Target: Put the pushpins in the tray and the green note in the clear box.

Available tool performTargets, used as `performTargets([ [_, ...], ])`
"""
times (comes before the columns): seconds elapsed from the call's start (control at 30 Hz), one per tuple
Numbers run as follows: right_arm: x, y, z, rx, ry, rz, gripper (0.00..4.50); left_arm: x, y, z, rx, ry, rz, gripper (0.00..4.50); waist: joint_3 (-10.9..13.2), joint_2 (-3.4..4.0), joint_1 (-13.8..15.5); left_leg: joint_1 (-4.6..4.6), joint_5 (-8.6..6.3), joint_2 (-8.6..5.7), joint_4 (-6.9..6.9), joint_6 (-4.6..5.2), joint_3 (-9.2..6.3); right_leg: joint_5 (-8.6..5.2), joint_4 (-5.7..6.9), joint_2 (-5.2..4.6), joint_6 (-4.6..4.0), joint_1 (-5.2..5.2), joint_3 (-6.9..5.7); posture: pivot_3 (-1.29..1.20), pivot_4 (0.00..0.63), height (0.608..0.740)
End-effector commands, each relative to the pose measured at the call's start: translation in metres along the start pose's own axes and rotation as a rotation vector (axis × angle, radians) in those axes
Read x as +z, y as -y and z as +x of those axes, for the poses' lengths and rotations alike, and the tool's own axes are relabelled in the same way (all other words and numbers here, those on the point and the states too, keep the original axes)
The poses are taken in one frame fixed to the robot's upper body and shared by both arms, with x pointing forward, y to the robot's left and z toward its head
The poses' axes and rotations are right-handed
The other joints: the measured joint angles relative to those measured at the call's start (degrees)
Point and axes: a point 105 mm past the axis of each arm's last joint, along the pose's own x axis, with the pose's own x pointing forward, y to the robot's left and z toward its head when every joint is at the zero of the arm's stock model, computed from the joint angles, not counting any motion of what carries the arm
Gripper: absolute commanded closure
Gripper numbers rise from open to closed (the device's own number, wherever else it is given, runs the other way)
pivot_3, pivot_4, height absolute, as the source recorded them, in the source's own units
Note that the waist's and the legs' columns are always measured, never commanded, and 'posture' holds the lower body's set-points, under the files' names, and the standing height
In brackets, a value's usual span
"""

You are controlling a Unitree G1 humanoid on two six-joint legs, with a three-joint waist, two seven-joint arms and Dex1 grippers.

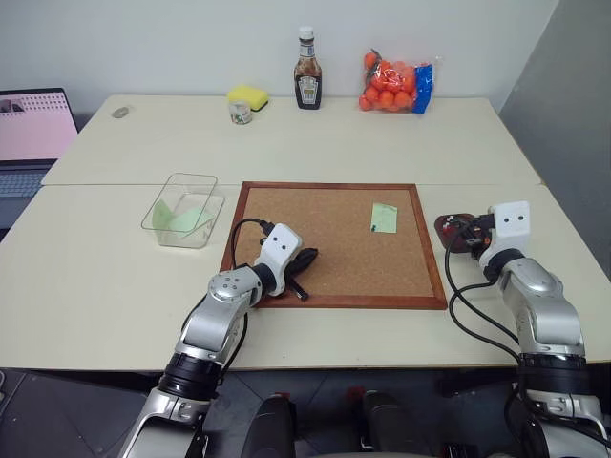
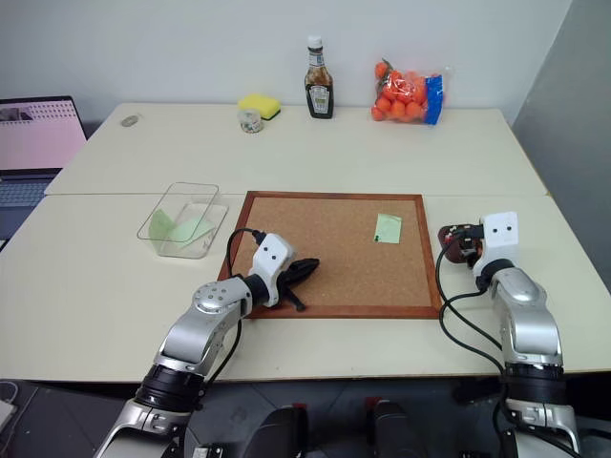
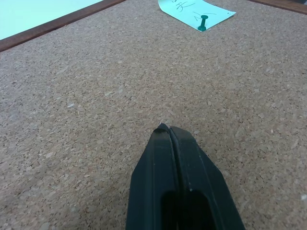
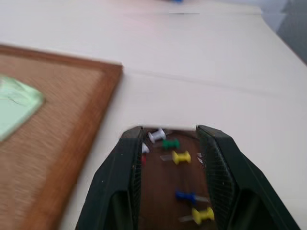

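Observation:
A pale green note (image 1: 383, 218) lies on the right part of the corkboard (image 1: 334, 229), held by a green pushpin (image 3: 203, 22). The dark maroon tray (image 1: 447, 229) sits on the table just right of the board and holds several pushpins (image 4: 181, 157) in yellow, blue, green and white. My right gripper (image 4: 168, 134) hovers open over the tray, with nothing between its fingers. On the board's near left part, my left gripper (image 1: 304, 263) rests shut and empty. The clear box (image 1: 191, 177) stands left of the board with pale green paper inside.
Along the table's far edge stand a yellow sponge (image 1: 248, 95), a small jar (image 1: 241, 113), a sauce bottle (image 1: 307, 84) and a bag of oranges (image 1: 393, 84). An open laptop (image 1: 33, 129) sits at the far left.

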Motion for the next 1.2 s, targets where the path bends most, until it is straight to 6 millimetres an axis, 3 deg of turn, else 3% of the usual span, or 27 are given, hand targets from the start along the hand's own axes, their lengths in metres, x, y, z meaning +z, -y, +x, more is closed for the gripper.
performTargets([
  [0.03,0.028,-0.042,-0.004,0.147,0.115,0.0,2.65,-0.004,0.004,0.002,-0.019,-0.019,0.006,4.5,0.0,0.01,0.0,0.0,0.0,0.0,0.0,0.0,0.0,0.0,0.0,0.0,0.0,0.0,0.01,0.0,0.15,0.74],
  [0.27,0.025,-0.101,0.01,0.312,0.098,-0.005,2.65,-0.003,0.002,0.002,-0.02,-0.019,0.014,4.5,0.0,0.01,0.0,0.01,0.01,0.0,0.02,0.01,0.01,0.02,0.01,0.0,0.03,0.0,0.0,0.0,0.15,0.74],
  [0.43,0.013,-0.125,0.022,0.38,0.066,-0.032,2.65,-0.002,0.002,0.002,-0.02,-0.019,0.016,4.5,0.0,0.0,0.0,-0.01,0.01,0.0,0.02,0.01,-0.01,0.02,-0.03,0.01,0.03,0.0,-0.02,0.0,0.15,0.74],
  [0.93,0.0,-0.128,0.046,0.352,0.029,-0.016,2.65,-0.001,0.001,0.001,-0.016,-0.021,0.018,4.5,0.0,0.01,0.0,-0.01,0.01,0.0,0.01,0.01,-0.02,0.05,-0.01,0.0,-0.02,-0.01,-0.02,0.0,0.15,0.74],
  [1.1,-0.001,-0.126,0.048,0.349,0.024,-0.012,3.48,-0.002,0.002,0.001,-0.014,-0.02,0.016,4.5,0.0,0.01,0.0,-0.01,0.01,0.0,0.01,0.01,-0.02,0.05,0.0,0.0,-0.02,0.0,-0.02,0.0,0.15,0.74],
  [1.2,0.0,-0.125,0.049,0.347,0.024,-0.005,4.23,-0.002,0.002,0.001,-0.013,-0.02,0.015,4.5,0.0,0.01,0.0,0.0,0.01,0.0,0.01,0.01,-0.03,0.04,0.0,0.0,-0.01,-0.01,-0.02,0.0,0.15,0.74],
])
